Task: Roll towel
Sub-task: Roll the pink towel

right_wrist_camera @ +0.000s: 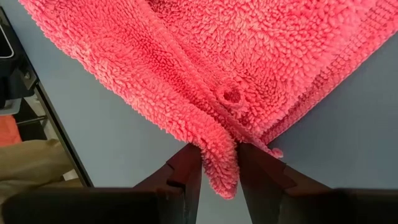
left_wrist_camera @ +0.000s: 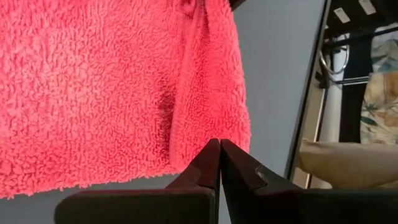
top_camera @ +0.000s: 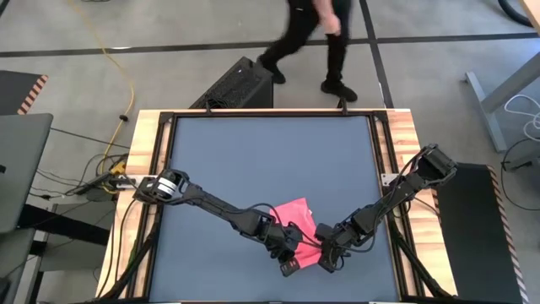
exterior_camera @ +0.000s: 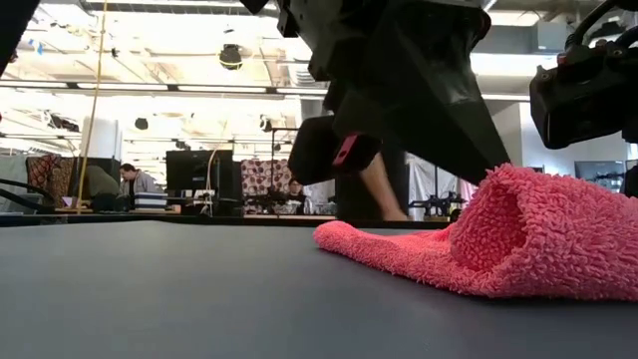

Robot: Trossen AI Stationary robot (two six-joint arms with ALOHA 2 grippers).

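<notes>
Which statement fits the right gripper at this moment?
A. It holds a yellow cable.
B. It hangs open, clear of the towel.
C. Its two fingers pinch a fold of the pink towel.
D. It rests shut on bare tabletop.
C: in the right wrist view the right gripper has a bunched fold of the towel squeezed between its two fingers.

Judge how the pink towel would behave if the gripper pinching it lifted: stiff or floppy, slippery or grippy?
Probably floppy: the towel already folds and sags over itself on the table. Likely grippy, since its looped pile bunches between the right gripper fingers. It looks light and thin.
</notes>
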